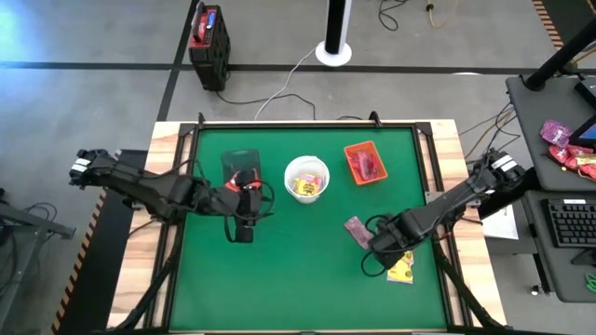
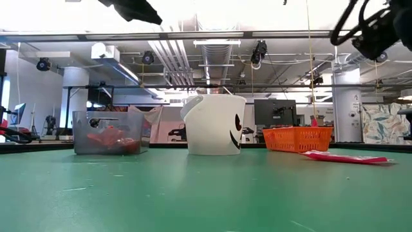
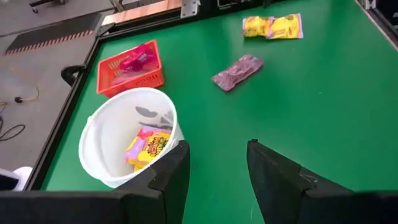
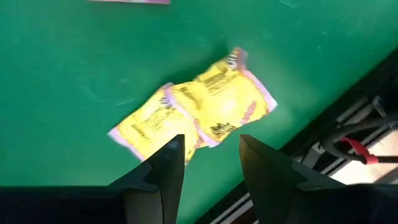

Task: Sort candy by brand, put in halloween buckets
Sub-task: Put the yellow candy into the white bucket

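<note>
Overhead, right gripper (image 1: 399,263) hovers lower right over yellow candy (image 1: 401,271); white bucket (image 1: 306,179) sits centre. Left wrist view: left gripper (image 3: 217,163) jaws open, empty, at bottom. Right wrist view: jaws open above yellow candy (image 4: 199,112). Judged next: descend, grip.

Around my green table (image 1: 307,279) I see a grey floor (image 1: 112,37) with dark lines. A black box (image 1: 209,37) stands on the far side, and a desk with a keyboard (image 1: 570,223) at the right. Pipes (image 2: 212,55) run under the ceiling.
</note>
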